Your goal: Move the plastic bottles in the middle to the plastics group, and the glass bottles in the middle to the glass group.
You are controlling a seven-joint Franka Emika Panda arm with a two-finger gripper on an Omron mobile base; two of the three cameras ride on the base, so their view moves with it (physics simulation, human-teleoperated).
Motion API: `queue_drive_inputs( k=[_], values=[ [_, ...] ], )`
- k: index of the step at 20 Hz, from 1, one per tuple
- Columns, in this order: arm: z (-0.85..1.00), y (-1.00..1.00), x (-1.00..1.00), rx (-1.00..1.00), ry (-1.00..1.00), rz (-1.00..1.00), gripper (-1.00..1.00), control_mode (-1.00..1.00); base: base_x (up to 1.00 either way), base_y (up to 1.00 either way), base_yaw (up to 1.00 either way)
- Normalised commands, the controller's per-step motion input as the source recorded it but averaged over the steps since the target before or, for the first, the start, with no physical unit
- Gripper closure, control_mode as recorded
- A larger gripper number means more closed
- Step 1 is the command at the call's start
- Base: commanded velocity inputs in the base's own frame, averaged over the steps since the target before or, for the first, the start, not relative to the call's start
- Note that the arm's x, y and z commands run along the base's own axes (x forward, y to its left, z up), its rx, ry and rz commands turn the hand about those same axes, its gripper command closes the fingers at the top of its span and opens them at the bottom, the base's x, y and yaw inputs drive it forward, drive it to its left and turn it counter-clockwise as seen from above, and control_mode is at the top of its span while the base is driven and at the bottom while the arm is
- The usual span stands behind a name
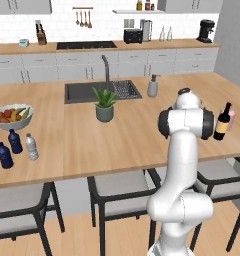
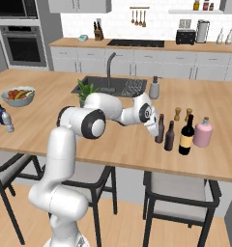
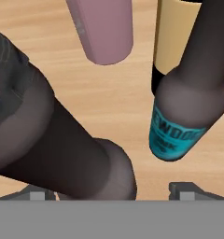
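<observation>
Right under your gripper [image 3: 107,193], jaws spread and clamping nothing, stands a brown beer bottle [image 3: 53,154] near the island's front edge beside the wine bottle [image 2: 186,135]: hard, slick, breakable glass; take its body.

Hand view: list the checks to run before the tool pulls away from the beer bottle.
1. Tool open: ok, tips wide, gap beside the near beer bottle.
2. Near beer bottle upright on the counter: ok.
3. Both beer bottles, including the second one, beside the wine bottle and pink bottle: ok.
4. Clear bottle beside the blue bottles: ok.
5. Room to pull away without knocking the second beer bottle: cannot tell, they stand close.
</observation>
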Motion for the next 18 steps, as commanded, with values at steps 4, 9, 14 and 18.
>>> queue_drive_inputs(
  k=[4,9,14,18],
  values=[
    [0.01,0.0,0.0,0.0,0.0,0.0,-1.0,-1.0,0.0,0.0,0.0],
    [0.17,0.49,-0.01,-0.02,0.0,0.0,-1.0,-1.0,0.0,0.0,0.0],
    [0.24,0.49,-0.07,-0.02,0.0,0.0,-1.0,-1.0,0.0,0.0,0.0],
    [0.46,0.42,-0.18,0.0,0.0,0.0,-1.0,-1.0,0.0,0.0,0.0]
  ],
)
